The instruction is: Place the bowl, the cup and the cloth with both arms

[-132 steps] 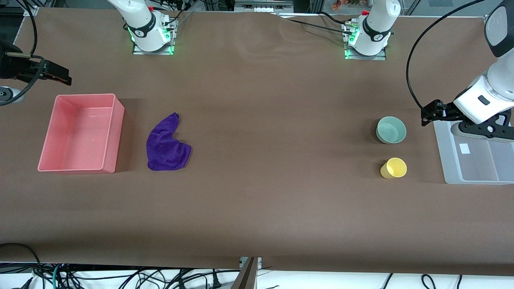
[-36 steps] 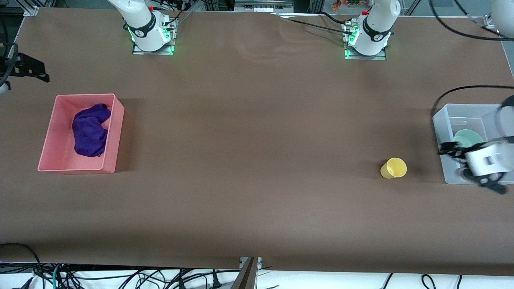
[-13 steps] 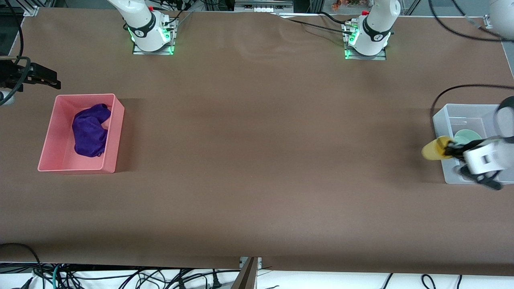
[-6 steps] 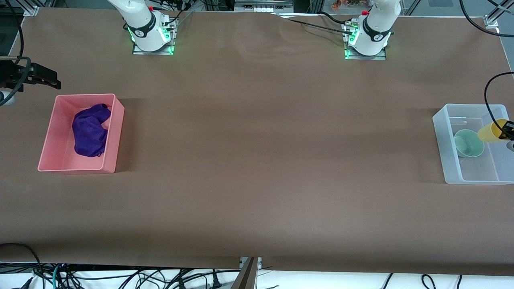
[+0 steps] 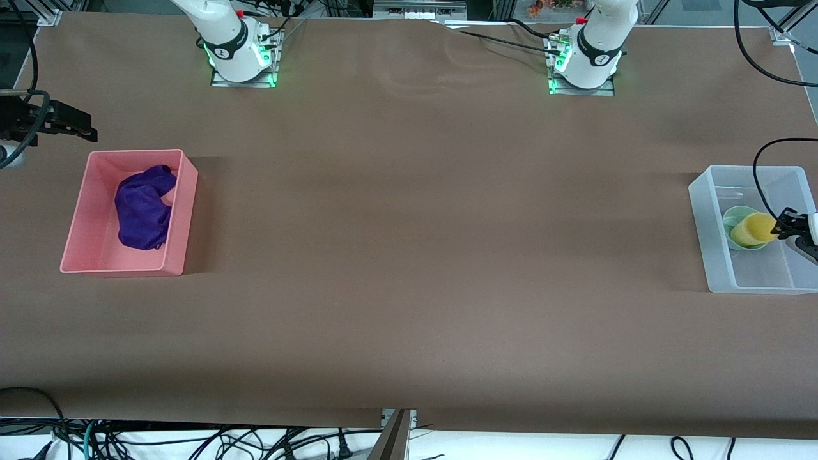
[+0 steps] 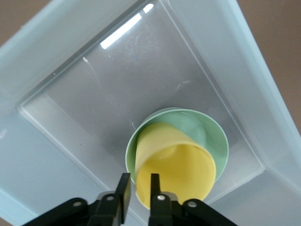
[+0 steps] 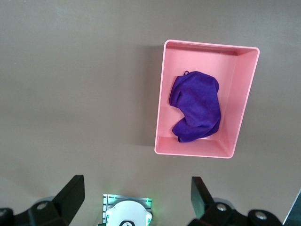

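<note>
The yellow cup (image 5: 754,230) lies tilted in the pale green bowl (image 5: 732,220), which stands in the clear bin (image 5: 709,255) at the left arm's end of the table. In the left wrist view the cup (image 6: 176,172) leans in the bowl (image 6: 207,134). My left gripper (image 5: 781,229) (image 6: 138,181) straddles the cup's rim, one finger inside and one outside, with a small gap beside the outer finger. The purple cloth (image 5: 144,207) (image 7: 197,106) lies in the pink bin (image 5: 182,211) (image 7: 162,94). My right gripper (image 5: 86,131) (image 7: 136,188) hangs wide open and empty above the table, beside the pink bin.
The brown table (image 5: 409,255) carries the two bins at its ends. The right arm's base (image 5: 239,57) and the left arm's base (image 5: 585,64) stand along the edge farthest from the front camera. A black cable (image 5: 757,172) loops over the clear bin.
My left gripper carried the cup over the clear bin, then lowered it into the bowl. Its fingers now stand slightly apart at the rim. The right arm is now still.
</note>
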